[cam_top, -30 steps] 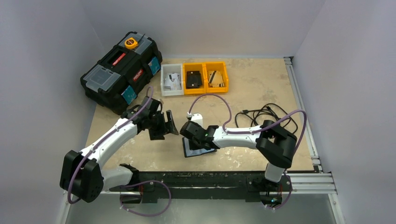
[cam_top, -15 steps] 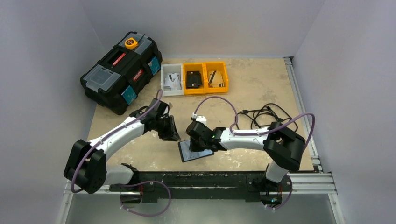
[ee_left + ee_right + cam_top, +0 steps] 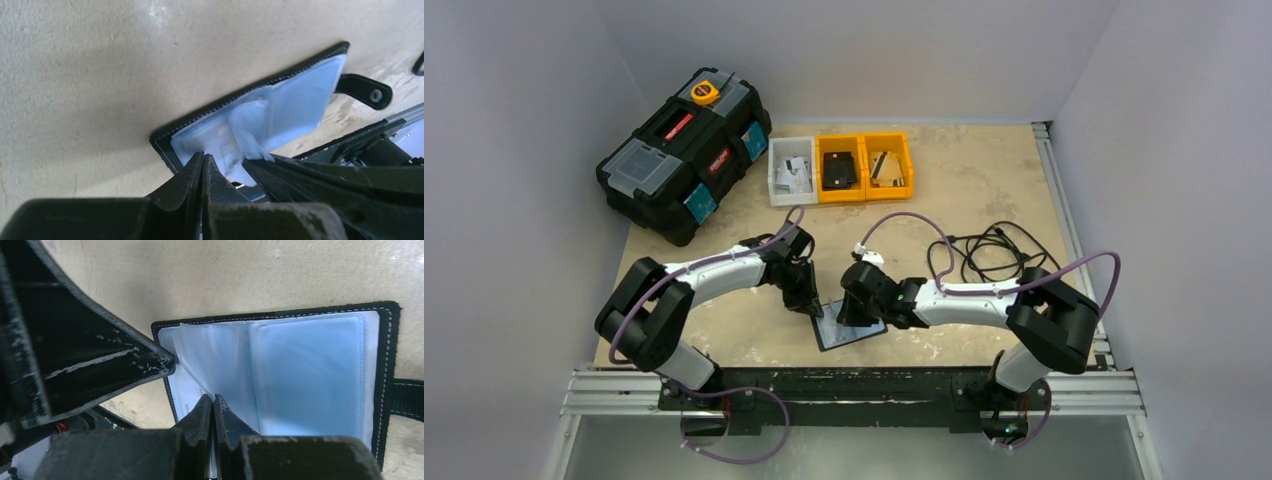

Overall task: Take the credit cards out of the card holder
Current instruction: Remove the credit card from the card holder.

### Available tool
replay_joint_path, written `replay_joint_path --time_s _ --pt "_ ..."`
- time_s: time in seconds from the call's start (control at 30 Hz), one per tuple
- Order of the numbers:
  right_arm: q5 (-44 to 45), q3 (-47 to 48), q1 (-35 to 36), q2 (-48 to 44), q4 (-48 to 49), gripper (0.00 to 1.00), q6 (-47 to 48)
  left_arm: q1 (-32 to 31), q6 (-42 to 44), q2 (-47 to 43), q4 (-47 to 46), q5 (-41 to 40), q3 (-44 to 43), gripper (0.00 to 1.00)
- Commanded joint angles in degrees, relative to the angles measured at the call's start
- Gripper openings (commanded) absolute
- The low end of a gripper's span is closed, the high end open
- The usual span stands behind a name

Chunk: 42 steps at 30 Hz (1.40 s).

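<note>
The black card holder point(image 3: 856, 333) lies open and flat on the table, near the front edge. Its clear sleeves look pale blue, and a white printed card point(image 3: 186, 392) shows on the left page. My right gripper point(image 3: 212, 399) is shut on one raised clear sleeve leaf point(image 3: 200, 357) at the holder's middle fold. My left gripper point(image 3: 204, 156) is shut, its tips at the holder's corner point(image 3: 165, 145) and touching that leaf's edge; nothing shows between its jaws. In the top view the two grippers point(image 3: 812, 304) point(image 3: 852, 312) meet over the holder.
The holder's snap tab point(image 3: 367, 91) sticks out flat on the table. A large black toolbox point(image 3: 686, 150) stands at the back left. Beside it are a white bin point(image 3: 791, 172) and two orange bins point(image 3: 864, 167). A coiled black cable point(image 3: 989, 250) lies at the right.
My left arm swung down and right to the card holder's corner, and its gripper closed from open. The right gripper stayed shut and shifted slightly right.
</note>
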State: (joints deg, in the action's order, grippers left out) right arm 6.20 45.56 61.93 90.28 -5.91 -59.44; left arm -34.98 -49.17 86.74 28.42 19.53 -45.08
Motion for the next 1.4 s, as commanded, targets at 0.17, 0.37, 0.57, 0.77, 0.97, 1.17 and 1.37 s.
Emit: replay_joint_path --time_s 0.17,0.37,0.57,0.77,0.97,1.17,1.37 --pt "3.64 -2.06 -1.41 -6.48 -2.39 0.05 -1.14 -0.14 -0.83 3.87 -1.55 -2.9 0.0 0.0" --pt "6.77 -3.55 -1.98 -7.86 -5.76 0.15 -0.77 -0.09 0.97 3.66 1.19 -5.35 -1.97 0.0" --pt "9.28 -4.4 -2.08 -8.44 -8.9 0.29 -0.72 -0.1 2.67 4.1 2.84 -5.94 -3.84 0.0" --pt "11.64 -5.1 -2.17 -10.6 -11.71 0.45 -1.06 -0.14 3.72 4.07 3.91 -6.45 -5.0 0.0" --pt "13.11 -3.68 -2.78 -15.34 -16.58 0.54 -0.3 -0.17 4.88 3.67 4.46 -6.38 -5.69 0.0" --pt "11.99 3.32 -2.71 -18.67 -18.04 0.55 4.86 -0.11 6.06 2.69 4.78 -6.07 -6.69 0.0" --pt "0.39 3.43 -2.88 -12.78 -8.12 0.49 6.22 -0.15 6.01 1.08 4.79 -5.39 -7.03 0.0"
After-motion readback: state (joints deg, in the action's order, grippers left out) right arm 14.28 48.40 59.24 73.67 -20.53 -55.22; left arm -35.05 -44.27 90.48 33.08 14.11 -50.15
